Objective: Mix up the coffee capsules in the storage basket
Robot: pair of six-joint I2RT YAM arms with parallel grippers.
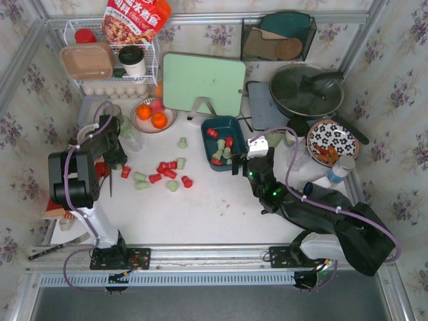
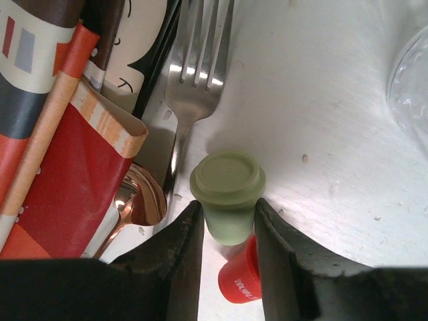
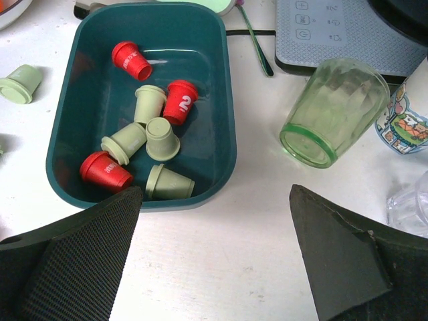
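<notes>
The dark teal storage basket (image 1: 207,144) stands right of centre and holds several red and pale green coffee capsules (image 3: 147,137). Its wall fills the upper left of the right wrist view (image 3: 227,107). More capsules (image 1: 164,174) lie loose on the table left of it. My left gripper (image 1: 114,162) is at the far left, shut on a pale green capsule (image 2: 227,190). A red capsule (image 2: 237,277) lies just under it. My right gripper (image 1: 242,162) is wide open and empty over bare table, just near of the basket's right corner (image 3: 214,267).
A fork (image 2: 197,73), a copper spoon (image 2: 134,204) and a red packet (image 2: 60,134) lie ahead of the left gripper. A green glass cup (image 3: 334,110) stands upright right of the basket. A plate of oranges (image 1: 154,115), a cutting board (image 1: 204,83) and a lidded pan (image 1: 306,90) stand behind.
</notes>
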